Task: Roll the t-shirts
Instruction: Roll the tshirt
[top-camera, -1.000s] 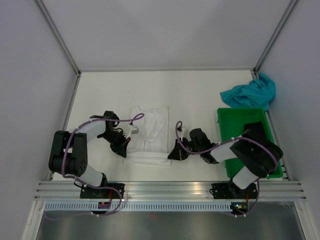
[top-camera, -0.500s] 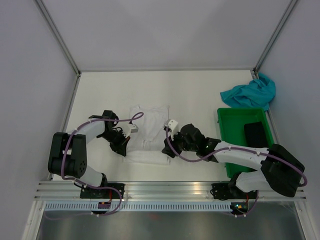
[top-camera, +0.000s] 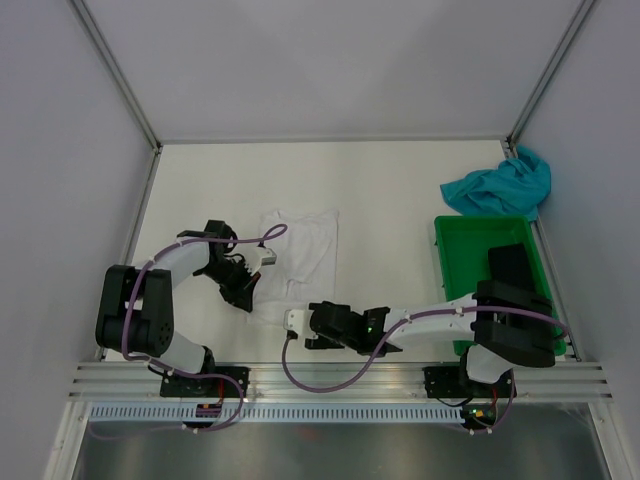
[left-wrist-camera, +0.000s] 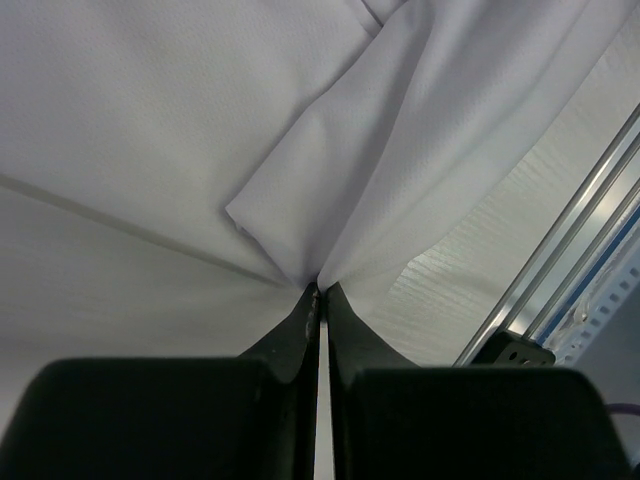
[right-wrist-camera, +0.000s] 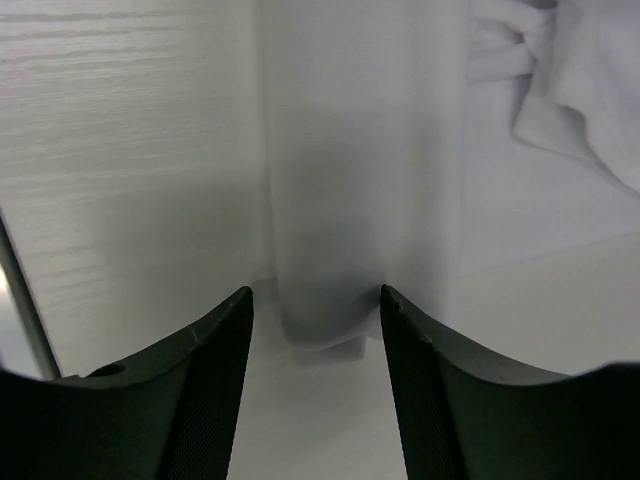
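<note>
A white t-shirt (top-camera: 300, 245) lies folded into a long strip on the table between the arms. My left gripper (top-camera: 247, 292) (left-wrist-camera: 318, 288) is shut on a pinch of white cloth (left-wrist-camera: 300, 170) at the strip's near left edge. My right gripper (top-camera: 303, 328) (right-wrist-camera: 315, 292) sits low at the shirt's near end, open. A band of white cloth (right-wrist-camera: 360, 180) runs away from the gap between its fingertips, and nothing is gripped. A teal-blue t-shirt (top-camera: 500, 185) lies crumpled at the far right.
A green bin (top-camera: 440, 250) stands on the right by the right arm's elbow. The aluminium rail (top-camera: 340, 378) runs along the near edge, close behind the right gripper. Grey walls enclose the table on three sides.
The right arm swung from the shirt's right side down to its near end, reaching left along the rail, and its gripper opened. The left gripper kept its grip in place.
</note>
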